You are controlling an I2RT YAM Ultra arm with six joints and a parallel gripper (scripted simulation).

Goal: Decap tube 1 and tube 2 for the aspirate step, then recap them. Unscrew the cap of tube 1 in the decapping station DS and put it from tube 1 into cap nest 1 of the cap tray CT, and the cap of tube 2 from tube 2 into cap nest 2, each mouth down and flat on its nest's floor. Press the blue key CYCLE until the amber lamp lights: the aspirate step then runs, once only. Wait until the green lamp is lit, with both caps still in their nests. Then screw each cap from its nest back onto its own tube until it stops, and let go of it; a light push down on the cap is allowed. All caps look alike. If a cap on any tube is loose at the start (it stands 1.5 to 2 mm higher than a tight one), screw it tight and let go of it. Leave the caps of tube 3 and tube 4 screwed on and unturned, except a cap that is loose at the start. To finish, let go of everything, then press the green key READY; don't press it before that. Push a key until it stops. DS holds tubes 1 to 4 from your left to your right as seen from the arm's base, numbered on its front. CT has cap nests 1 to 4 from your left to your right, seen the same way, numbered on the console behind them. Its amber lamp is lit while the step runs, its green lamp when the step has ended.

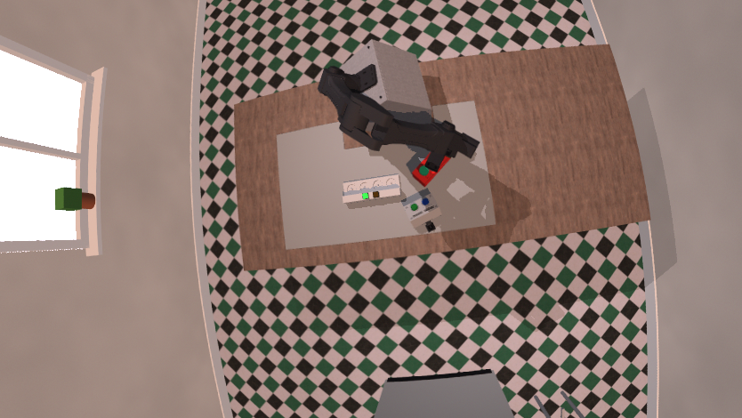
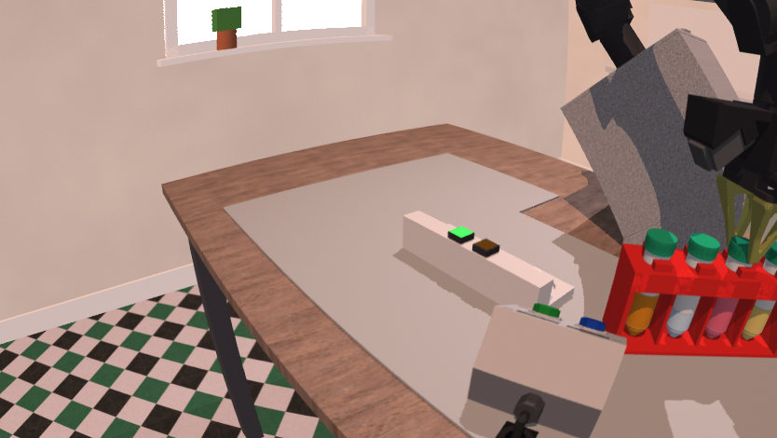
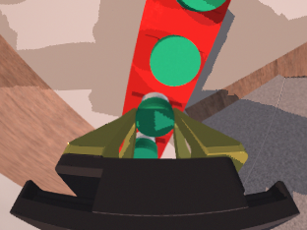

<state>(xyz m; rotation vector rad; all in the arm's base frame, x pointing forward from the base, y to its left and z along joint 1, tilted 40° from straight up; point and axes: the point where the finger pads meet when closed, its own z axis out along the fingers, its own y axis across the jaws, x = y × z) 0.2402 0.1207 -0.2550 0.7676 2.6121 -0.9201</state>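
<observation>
The red decapping station (image 1: 419, 178) (image 2: 674, 274) (image 3: 148, 74) holds four tubes, each with a green cap. My gripper (image 2: 747, 239) (image 3: 154, 113) comes down from above and is shut on the cap (image 2: 738, 247) (image 3: 154, 120) of the second tube from the right in the exterior view, which I take to be tube 2. The cap sits on its tube. The cap tray (image 1: 371, 188) (image 2: 478, 271) lies left of the station. Its nests look empty from overhead. Its green lamp (image 1: 365, 196) (image 2: 460, 233) is lit and its amber lamp (image 1: 375, 194) (image 2: 485, 246) is dark.
The key box (image 1: 421, 213) (image 2: 543, 348) stands in front of the station, with the green key (image 1: 414, 206) (image 2: 545, 308), the blue key (image 1: 425, 202) (image 2: 591, 322) and a black lever (image 2: 524, 410) on its front. The grey base block (image 1: 394, 77) (image 2: 641, 135) stands behind.
</observation>
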